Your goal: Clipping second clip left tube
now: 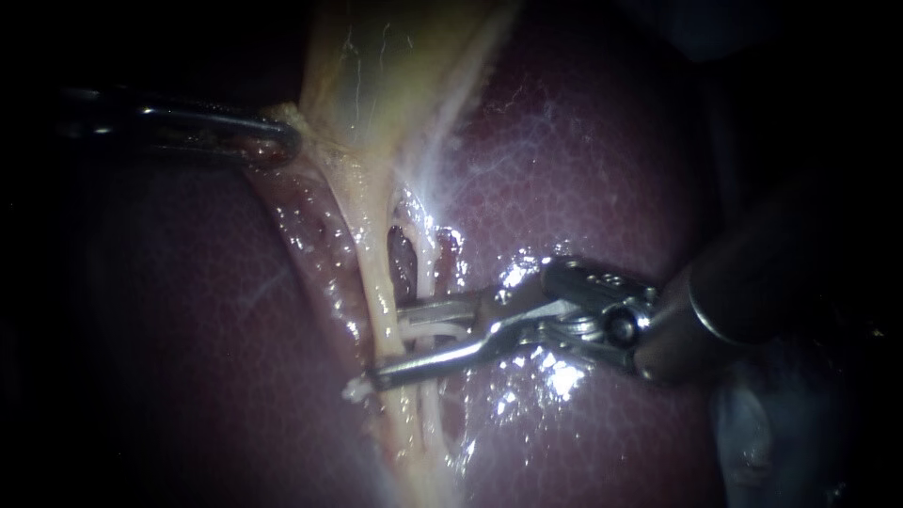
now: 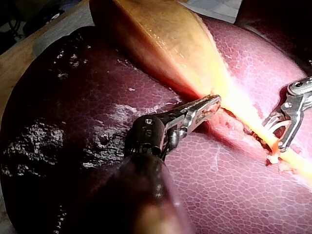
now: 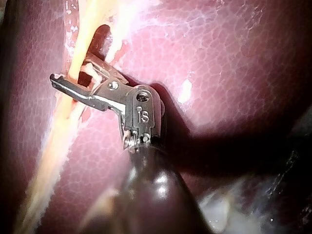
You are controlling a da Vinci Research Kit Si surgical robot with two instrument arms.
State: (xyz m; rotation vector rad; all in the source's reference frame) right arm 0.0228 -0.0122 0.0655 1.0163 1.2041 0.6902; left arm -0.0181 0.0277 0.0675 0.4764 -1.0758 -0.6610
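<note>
Between the parted jaws of my right instrument (image 1: 388,346), the left tube (image 1: 379,282) ran as a pale yellow cord down the cleft in the liver (image 1: 602,169). The jaws were released, with a gap showing and one jaw on each side of the tube. I could not confirm that both jaws touched it.

Short white pieces (image 1: 428,329) lay in that gap, just beside the tube. I could not tell whether they were a clip or tissue. A thin white tube (image 1: 425,254) ran close beside the left tube, and glare hid where it met the jaws.

In the right wrist view, the right instrument (image 3: 73,70) straddled the cord, and the farther jaw was partly hidden behind it. In the left wrist view, the right instrument (image 2: 273,134) was cut off at the frame edge.

My left instrument (image 1: 287,141) lay in deep shadow in the endoscope view, its shaft hard to make out. The left wrist view showed the left instrument (image 2: 213,102) with its jaws clenched on the edge of the gallbladder (image 2: 161,39), well apart from the right instrument. The far end of the gallbladder was out of frame.
</note>
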